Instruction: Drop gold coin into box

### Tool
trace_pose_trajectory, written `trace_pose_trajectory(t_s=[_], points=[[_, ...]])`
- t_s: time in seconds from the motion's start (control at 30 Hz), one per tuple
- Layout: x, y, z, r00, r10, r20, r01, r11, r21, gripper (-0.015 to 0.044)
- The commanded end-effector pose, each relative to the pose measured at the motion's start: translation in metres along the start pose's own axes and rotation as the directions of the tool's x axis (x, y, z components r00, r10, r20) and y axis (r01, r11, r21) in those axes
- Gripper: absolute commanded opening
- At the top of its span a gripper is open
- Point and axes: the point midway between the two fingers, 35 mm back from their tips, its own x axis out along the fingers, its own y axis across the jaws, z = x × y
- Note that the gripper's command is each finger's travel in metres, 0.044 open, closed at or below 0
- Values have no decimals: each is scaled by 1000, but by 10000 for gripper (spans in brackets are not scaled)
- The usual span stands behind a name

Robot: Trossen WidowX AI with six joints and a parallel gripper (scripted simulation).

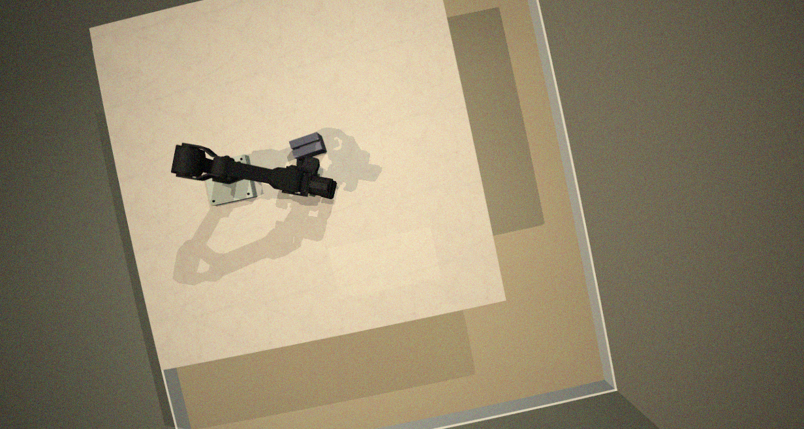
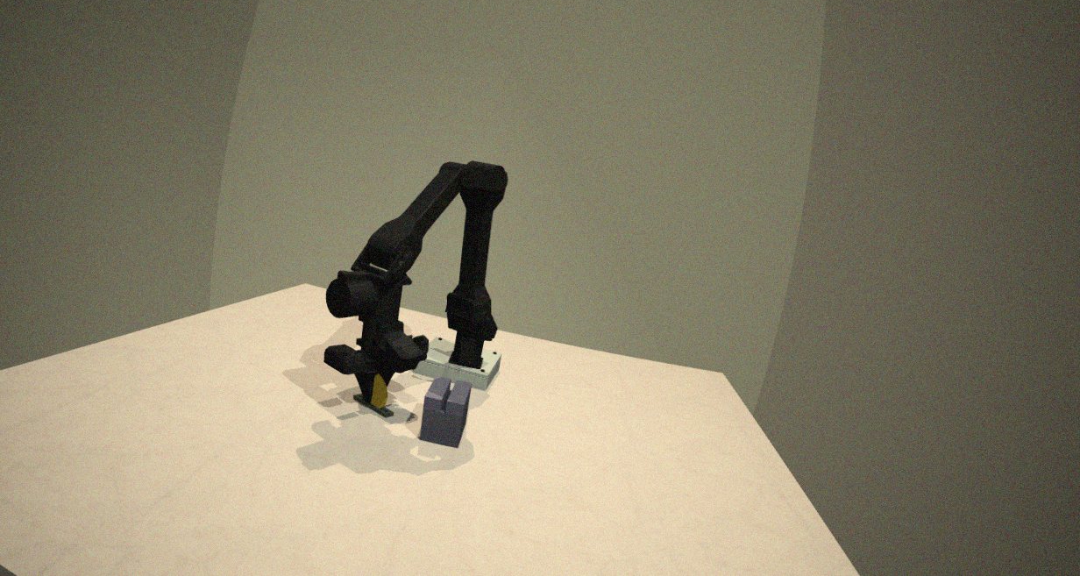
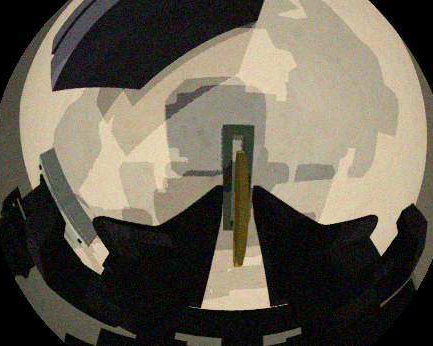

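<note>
The gold coin (image 2: 379,393) (image 3: 241,215) stands on edge in the dark-green holder (image 2: 387,411) (image 3: 238,130). My gripper (image 2: 373,399) (image 3: 237,191) is low over the holder, with one fingertip on each side of the coin. The fingers are open by a narrow gap, and in the wrist view a little space shows between each fingertip and the coin. In the exterior view a finger covers part of the coin. The closed grey box (image 1: 306,144) (image 2: 443,428) (image 3: 161,45) stands beside the holder, with its slotted lid on top. In the top view the arm hides the coin and holder.
The arm's pale base plate (image 1: 231,196) (image 2: 486,377) (image 3: 68,200) is on the table (image 1: 365,88) (image 2: 566,458). The box is close to the gripper's side. The arm casts shadows around the holder and box.
</note>
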Motion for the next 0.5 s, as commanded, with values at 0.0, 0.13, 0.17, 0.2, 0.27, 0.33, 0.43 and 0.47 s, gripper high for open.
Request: trace_pose_trajectory(t_s=[0.0,0.13,0.17,0.2,0.27,0.33,0.43,0.47], points=[[1,0,0,1000,0,3,0,1000,4,3],[1,0,0,1000,0,3,0,1000,4,0],[1,0,0,1000,0,3,0,1000,4,0],[1,0,0,1000,0,3,0,1000,4,0],[1,0,0,1000,0,3,0,1000,4,0],[1,0,0,1000,0,3,0,1000,4,0],[0,-1,0,1000,-5,2,5,1000,24,0],[-1,-1,0,1000,-8,1,8,999,38,0]])
